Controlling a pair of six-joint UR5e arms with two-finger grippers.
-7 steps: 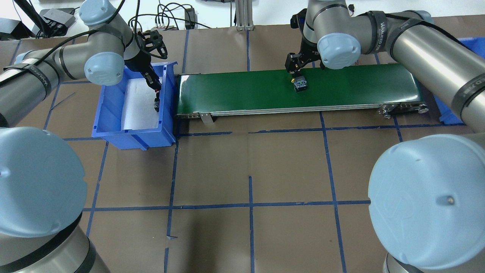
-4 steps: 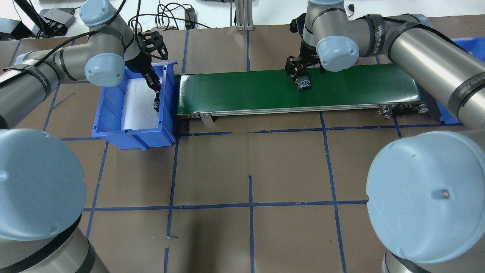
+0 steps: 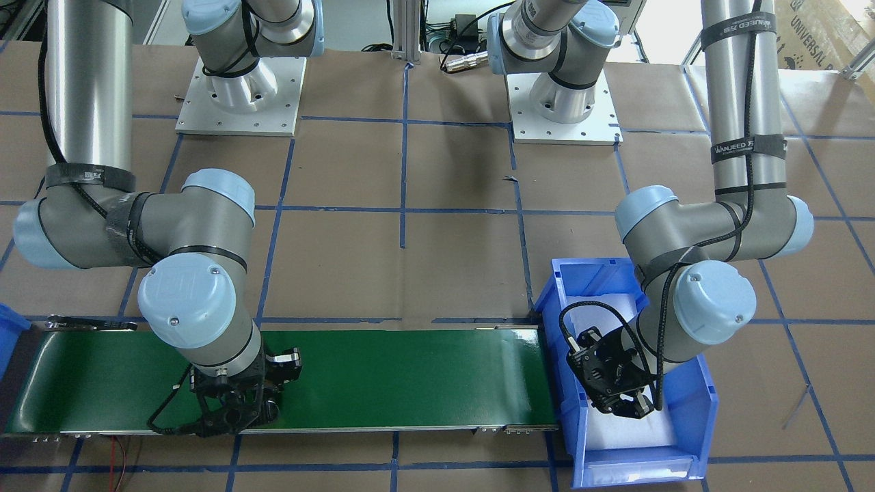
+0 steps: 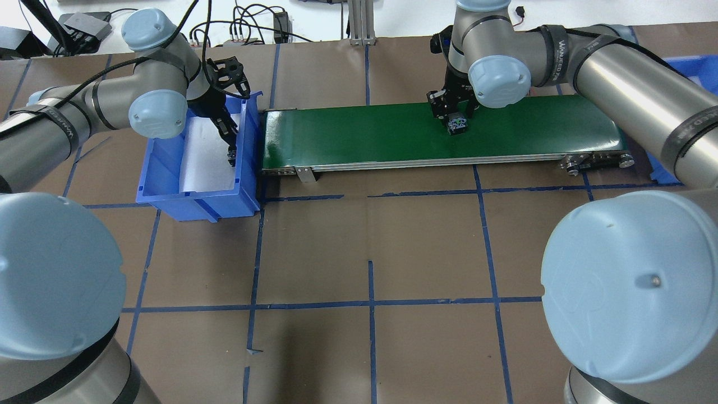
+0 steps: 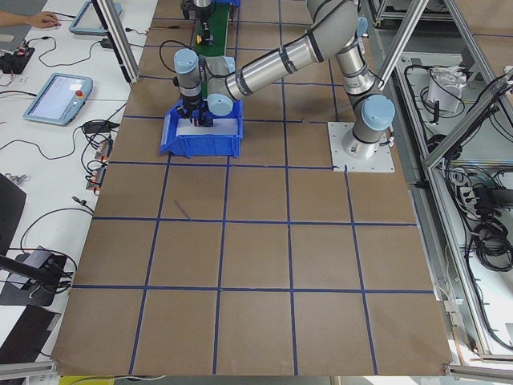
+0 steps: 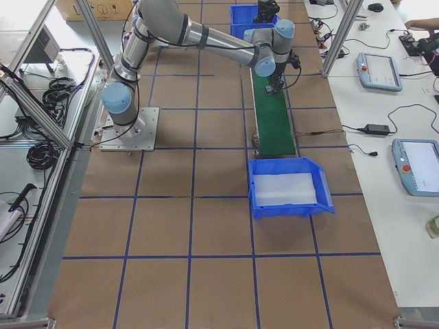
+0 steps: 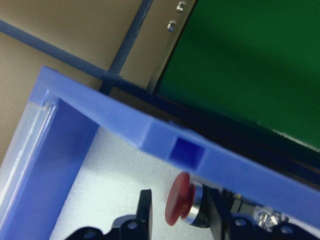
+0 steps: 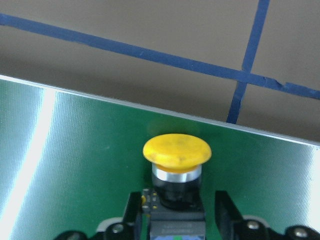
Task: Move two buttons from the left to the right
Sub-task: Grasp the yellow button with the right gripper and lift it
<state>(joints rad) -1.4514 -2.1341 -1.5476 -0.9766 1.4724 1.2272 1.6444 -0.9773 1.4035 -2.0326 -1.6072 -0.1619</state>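
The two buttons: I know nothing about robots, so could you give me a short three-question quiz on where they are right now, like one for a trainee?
1. True or false: the yellow button sits on the green conveyor belt.
2. Where is the red button?
A. inside the blue bin
B. on the belt
C. on the brown table paper
3. Short answer: which arm's gripper has its fingers on either side of the yellow button?

Key
1. True.
2. A. It lies against the bin wall next to the belt.
3. The right gripper, with its fingers not yet touching the button.
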